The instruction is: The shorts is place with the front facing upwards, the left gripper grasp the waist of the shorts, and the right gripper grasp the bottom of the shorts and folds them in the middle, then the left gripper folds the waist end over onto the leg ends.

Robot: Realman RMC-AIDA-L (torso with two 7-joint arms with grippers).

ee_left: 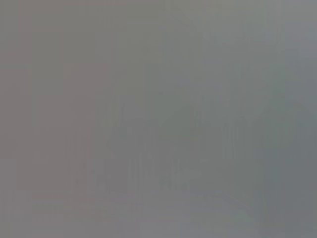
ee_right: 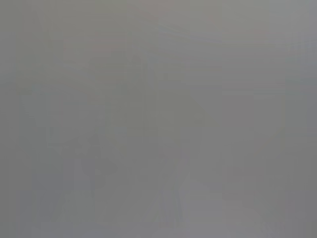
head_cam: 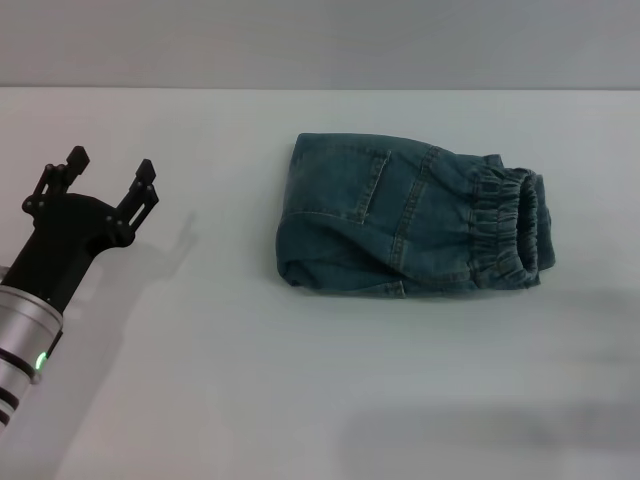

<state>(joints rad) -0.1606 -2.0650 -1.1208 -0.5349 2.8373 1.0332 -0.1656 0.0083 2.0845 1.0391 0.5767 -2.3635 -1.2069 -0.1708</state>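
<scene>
Nearest the head camera, at its lower left, is my left gripper [head_cam: 113, 175], a black two-fingered claw on a silver arm with a green light. Its two fingers are spread apart, holding nothing, well to the left of the shorts. My arm is cut off by the picture's edge.

One pair of blue denim shorts [head_cam: 400, 225] lies folded into a compact bundle on the white table [head_cam: 300, 400]. Its gathered waist [head_cam: 505, 225] sits at the right end, and one stitched pocket [head_cam: 372, 185] faces up. Leg hems are folded out of sight.

My right gripper appears nowhere in the head view. Both wrist views show only flat grey, with nothing recognisable.
</scene>
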